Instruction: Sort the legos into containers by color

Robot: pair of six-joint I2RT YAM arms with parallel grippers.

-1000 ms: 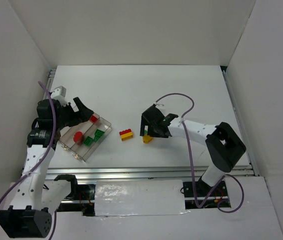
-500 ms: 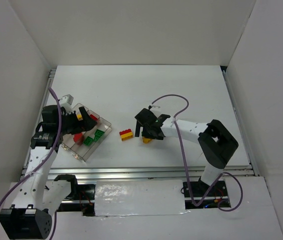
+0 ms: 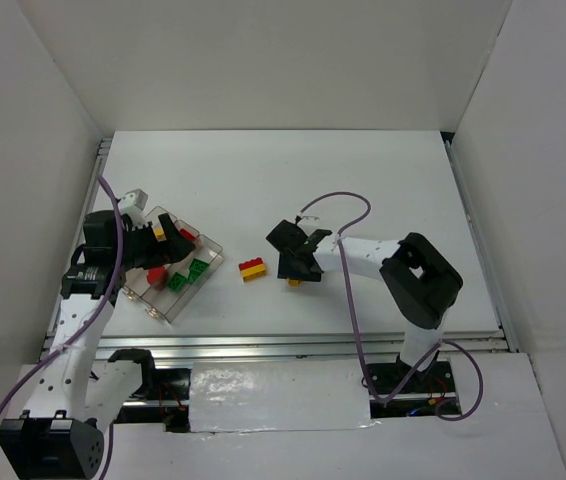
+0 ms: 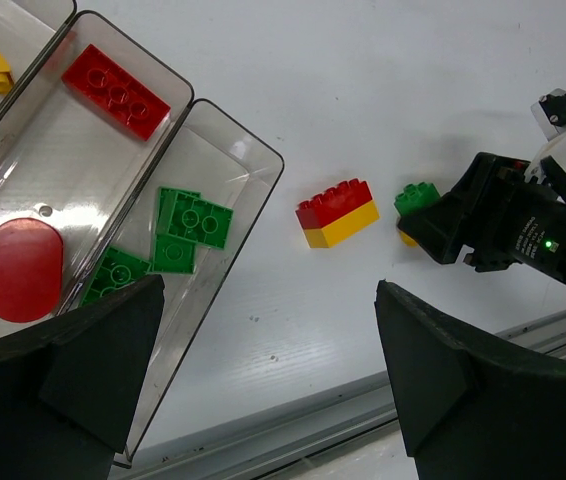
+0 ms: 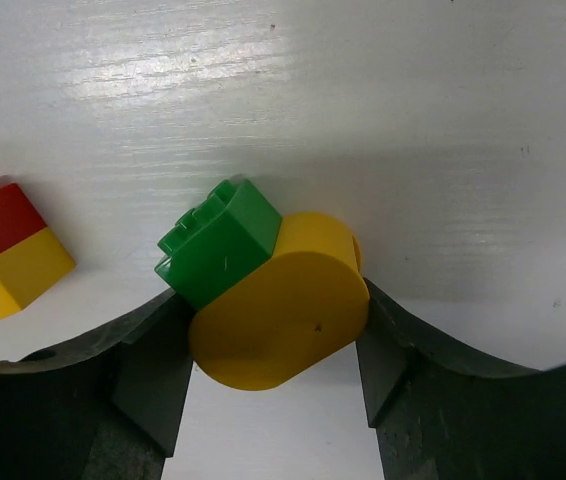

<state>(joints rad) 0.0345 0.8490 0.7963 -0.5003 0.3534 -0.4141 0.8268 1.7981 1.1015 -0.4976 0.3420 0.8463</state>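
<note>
The rounded yellow plastic lego (image 5: 278, 320), stuck to a green studded brick (image 5: 218, 250), is clamped in the right end effector (image 5: 275, 335) on the tabletop (image 5: 413, 100); a straight, firmly held lift is advised.

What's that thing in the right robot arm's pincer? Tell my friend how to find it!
Look at the white table, right of the clear three-slot plastic tray, where the right arm's black pincer is. Between its fingers sits a rounded yellow plastic brick with a small green studded brick stuck to it. The nearby loose block is red on yellow and boxy, with no green.
</note>
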